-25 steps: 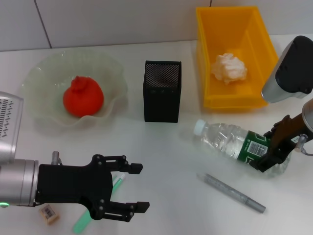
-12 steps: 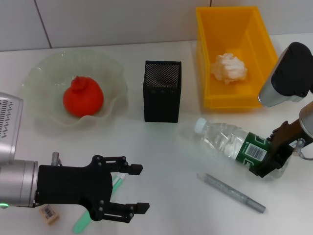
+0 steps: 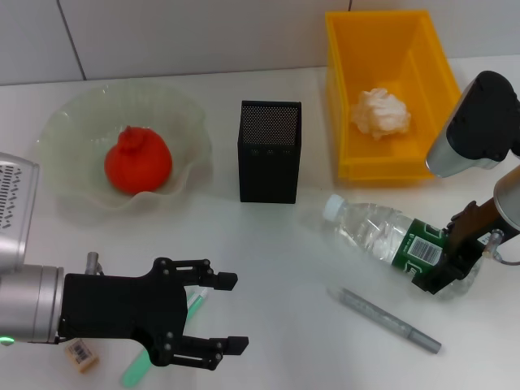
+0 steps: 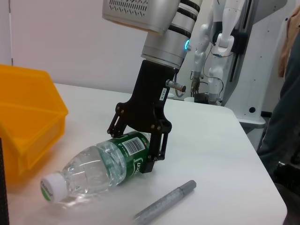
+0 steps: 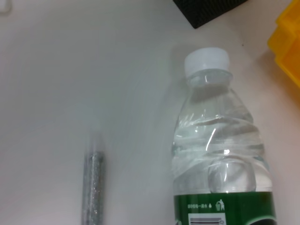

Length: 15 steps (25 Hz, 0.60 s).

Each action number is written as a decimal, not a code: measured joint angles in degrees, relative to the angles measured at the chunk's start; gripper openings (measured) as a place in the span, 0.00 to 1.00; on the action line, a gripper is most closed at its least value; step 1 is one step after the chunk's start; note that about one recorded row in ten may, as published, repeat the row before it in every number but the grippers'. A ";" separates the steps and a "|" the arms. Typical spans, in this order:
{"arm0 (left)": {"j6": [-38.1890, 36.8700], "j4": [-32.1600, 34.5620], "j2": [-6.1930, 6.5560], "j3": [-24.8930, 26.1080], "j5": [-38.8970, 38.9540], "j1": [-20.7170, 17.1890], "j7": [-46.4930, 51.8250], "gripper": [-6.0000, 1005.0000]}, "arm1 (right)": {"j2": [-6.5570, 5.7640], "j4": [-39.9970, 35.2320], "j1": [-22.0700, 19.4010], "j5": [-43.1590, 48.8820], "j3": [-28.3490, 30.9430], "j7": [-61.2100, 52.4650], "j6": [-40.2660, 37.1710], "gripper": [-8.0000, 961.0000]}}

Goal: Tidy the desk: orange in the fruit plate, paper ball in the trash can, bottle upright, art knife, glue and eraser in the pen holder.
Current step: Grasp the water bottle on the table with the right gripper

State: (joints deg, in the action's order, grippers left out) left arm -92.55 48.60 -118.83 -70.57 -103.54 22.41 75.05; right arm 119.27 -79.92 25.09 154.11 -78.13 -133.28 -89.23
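The bottle is seen lying on its side on the tabletop, cap twd the pen holder, label end clamped betw. the fingers of the right pincer. Its base is hidden behind that pincer in head view. The grip is shown clearly in left wrist view; right wrist view gives just cap, body and a grey pen. The left pincer is held spread, grasping nothing, low over the near tabletop.
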 joint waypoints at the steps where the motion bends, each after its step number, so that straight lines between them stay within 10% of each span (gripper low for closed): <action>1: 0.00 0.00 0.00 0.00 0.00 0.00 0.00 0.80 | 0.00 0.00 0.00 0.00 0.00 0.00 0.00 0.87; 15: 0.16 0.00 0.00 0.00 0.00 0.09 0.00 0.80 | 0.07 1.05 0.73 1.22 -0.46 -0.14 0.26 0.83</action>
State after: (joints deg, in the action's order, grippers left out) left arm -92.39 48.60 -118.83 -70.57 -103.54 22.51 75.06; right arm 119.34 -78.86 25.83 155.33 -78.59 -133.42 -88.97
